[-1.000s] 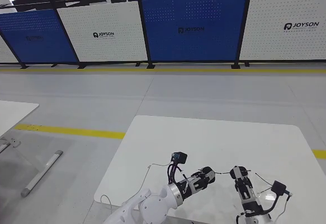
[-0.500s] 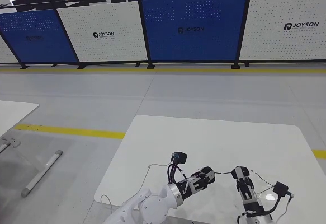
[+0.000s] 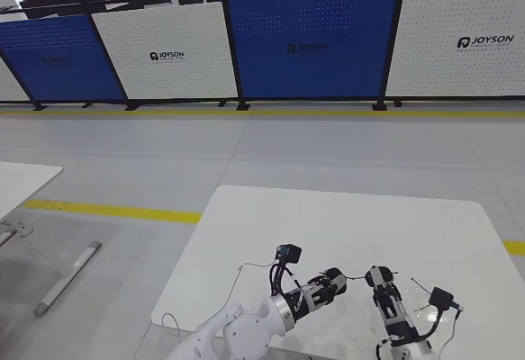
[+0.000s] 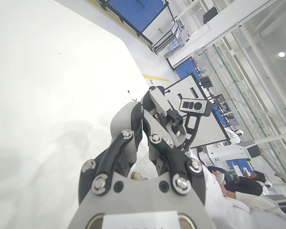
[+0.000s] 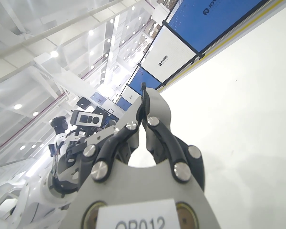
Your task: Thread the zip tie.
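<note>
Both grippers hang well above the white table (image 3: 334, 216) near its 6 o'clock edge. The left gripper (image 3: 335, 278) sits at 9 o'clock of the right gripper (image 3: 375, 274), the two just apart. The right one's fingers are pinched tight on the black zip tie (image 5: 143, 86), with a short tip poking beyond them. The left one's fingers are pressed narrow too, seemingly on the tie's other end. No closed loop shows. I judge the ends are being lined up, with insertion and pull-through left to do.

Black zip tie (image 5: 143, 86), plain white table (image 3: 352, 225), blue dotted panels (image 3: 312, 45).
</note>
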`<state>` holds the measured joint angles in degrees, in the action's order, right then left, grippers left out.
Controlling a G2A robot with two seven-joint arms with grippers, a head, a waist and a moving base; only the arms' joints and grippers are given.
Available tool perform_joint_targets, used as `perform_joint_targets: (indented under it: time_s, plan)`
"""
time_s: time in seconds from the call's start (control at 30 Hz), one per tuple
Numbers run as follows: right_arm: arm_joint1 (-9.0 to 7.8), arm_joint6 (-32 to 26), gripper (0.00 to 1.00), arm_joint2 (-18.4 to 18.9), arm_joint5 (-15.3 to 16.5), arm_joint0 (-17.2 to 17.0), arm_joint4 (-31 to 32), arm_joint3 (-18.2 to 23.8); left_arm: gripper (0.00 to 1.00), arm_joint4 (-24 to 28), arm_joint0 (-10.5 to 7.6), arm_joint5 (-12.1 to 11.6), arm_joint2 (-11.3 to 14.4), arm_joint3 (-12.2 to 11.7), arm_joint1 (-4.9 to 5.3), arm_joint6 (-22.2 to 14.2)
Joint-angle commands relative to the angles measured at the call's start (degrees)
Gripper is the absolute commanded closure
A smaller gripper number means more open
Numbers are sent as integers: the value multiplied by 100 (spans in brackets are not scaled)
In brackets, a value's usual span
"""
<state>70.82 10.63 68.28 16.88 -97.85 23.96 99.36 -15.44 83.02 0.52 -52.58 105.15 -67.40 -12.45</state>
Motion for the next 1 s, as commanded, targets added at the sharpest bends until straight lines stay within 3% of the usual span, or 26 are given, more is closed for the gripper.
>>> perform_joint_targets:
  time_s: [0.0, 0.33, 0.63, 0.97]
  plan:
    - [6, 6, 100, 1, -4, -2, 10, 0, 100, 0, 0, 0, 0, 0, 0, 0]
    - [19, -201, 100, 33, 260, -26, -168, 1, 100, 0, 0, 0, 0, 0, 0, 0]
    - [18, -413, 100, 44, 260, -3, -288, 10, 100, 52, -15, -65, 33, -41, -9, -23]
    - [0, -238, 100, 99, 260, -84, -236, 73, 100, 52, -23, -16, 27, -38, -20, 70]
